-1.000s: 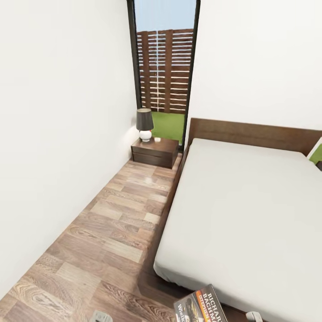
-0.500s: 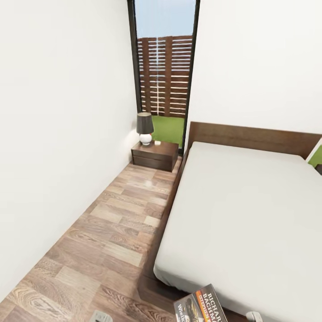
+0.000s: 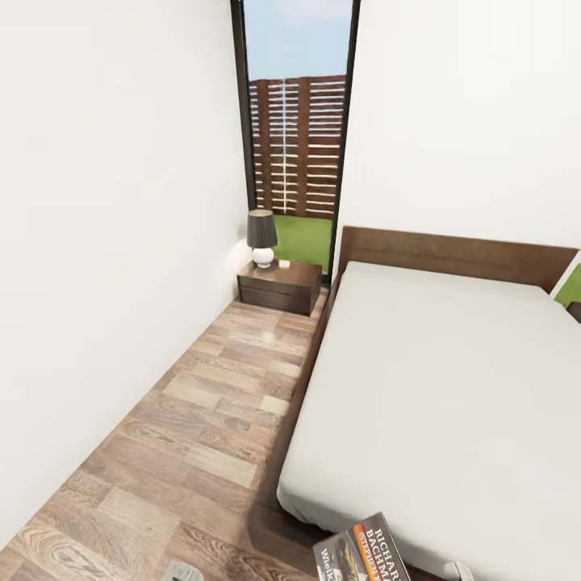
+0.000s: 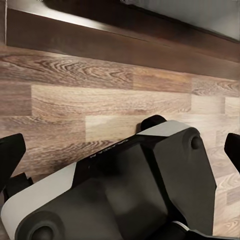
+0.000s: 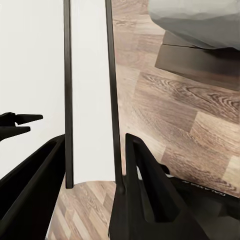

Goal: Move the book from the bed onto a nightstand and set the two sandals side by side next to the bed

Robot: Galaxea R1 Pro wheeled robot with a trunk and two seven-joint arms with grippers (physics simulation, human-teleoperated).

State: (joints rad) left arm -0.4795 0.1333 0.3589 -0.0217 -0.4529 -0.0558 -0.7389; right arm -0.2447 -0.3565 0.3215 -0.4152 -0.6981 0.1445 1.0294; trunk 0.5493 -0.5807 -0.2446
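Nearest, at the lower edge of the head view, the book (image 3: pixel 361 552) is held up off the floor, just in front of the foot corner of the bed (image 3: pixel 452 387). Its dark cover with the orange picture and the white "Richard Bachman" lettering faces upward and is tilted. In the right wrist view the right pincer (image 5: pixel 90 165) has its two black fingers on either side of a thick white slab seen edge-on, which I judge to be the book's pages, so that pincer appears closed on it. In the left wrist view the left pincer's fingers are barely visible at the frame edges over the plank floor (image 4: pixel 100 100); I cannot tell how far it is open, and nothing shows between them.

The book should be thick and stiff. A thick, stiff-covered book held at one edge may tip or swing, so a grip well onto the cover near the spine seems safest.

Beyond, the grey mattress lies bare. A strip of floor runs between the bed's left side and the white wall. At the far end, beside the headboard corner and below the tall window (image 3: pixel 295 129), stands the nightstand (image 3: pixel 280 286). A dark-shaded lamp (image 3: pixel 261 237) sits on its top, leaving free space toward the bed.
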